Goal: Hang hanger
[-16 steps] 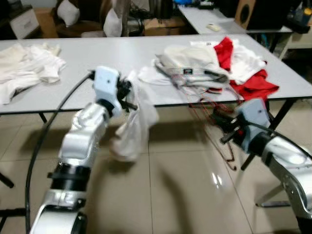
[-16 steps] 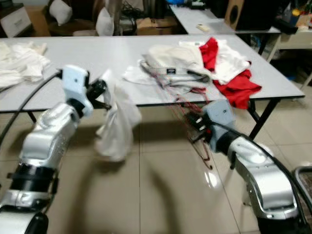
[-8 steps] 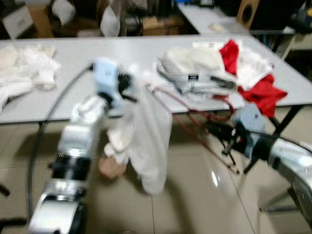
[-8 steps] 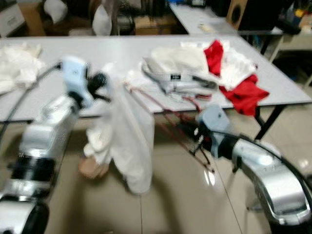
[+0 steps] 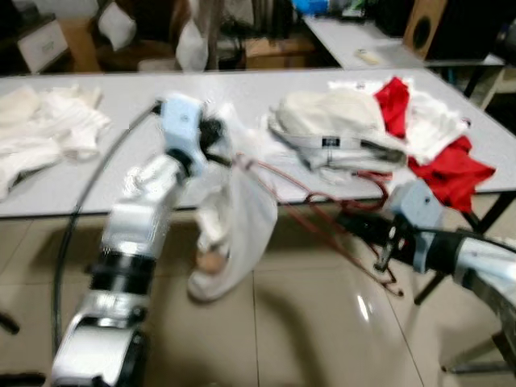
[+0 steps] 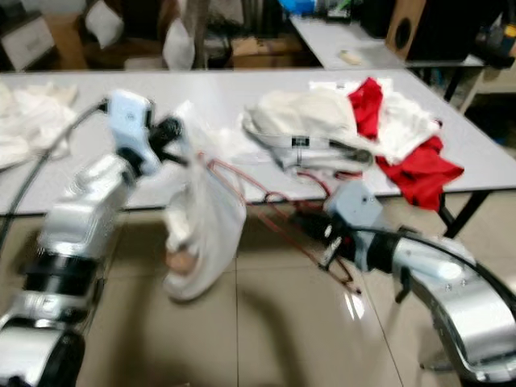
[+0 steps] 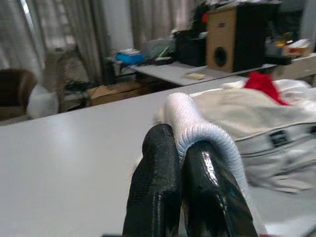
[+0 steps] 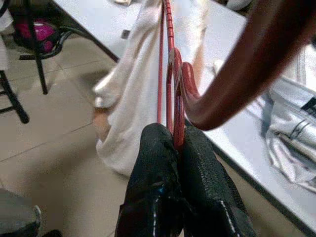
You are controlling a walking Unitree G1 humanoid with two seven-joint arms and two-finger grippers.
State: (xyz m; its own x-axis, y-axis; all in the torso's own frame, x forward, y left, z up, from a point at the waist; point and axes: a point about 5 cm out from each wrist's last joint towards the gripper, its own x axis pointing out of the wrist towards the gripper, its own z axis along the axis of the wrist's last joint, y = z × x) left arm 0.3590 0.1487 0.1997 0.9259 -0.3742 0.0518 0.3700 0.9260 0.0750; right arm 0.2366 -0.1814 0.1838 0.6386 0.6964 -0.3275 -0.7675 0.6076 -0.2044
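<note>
**Red hanger spanning both grippers, garment by the left end**

Held in the right gripper (image 8: 175, 148): red hanger (image 5: 322, 197), wire clamped between the two black fingers, closed tight on it near the hook end. Hook curving up and away past the fingers in the right wrist view. Long axis running from the right gripper, low in front of the table edge (image 5: 64, 197), up and across toward the robot's left, where the far end shows in front of the white garment (image 5: 238, 234).

Held in the left gripper (image 7: 180, 148): a ribbed fold of that white garment, pinched between closed fingers just above the table edge. Rest of the garment hanging below, sagging toward the tiled floor (image 5: 322, 339).

Nearer the hanger's hook: right arm. Nearer the cloth: left arm. Grippers well apart, the wire reaching between them.

On the table behind: pile of white and red clothes (image 5: 387, 129), more white cloth (image 5: 48, 129) at the far left.

Judgement: hanger not yet inside the garment; seating probably depends on driving the wire leftward along its own axis while the left gripper holds the opening. No rail identifiable; view blurred.
</note>
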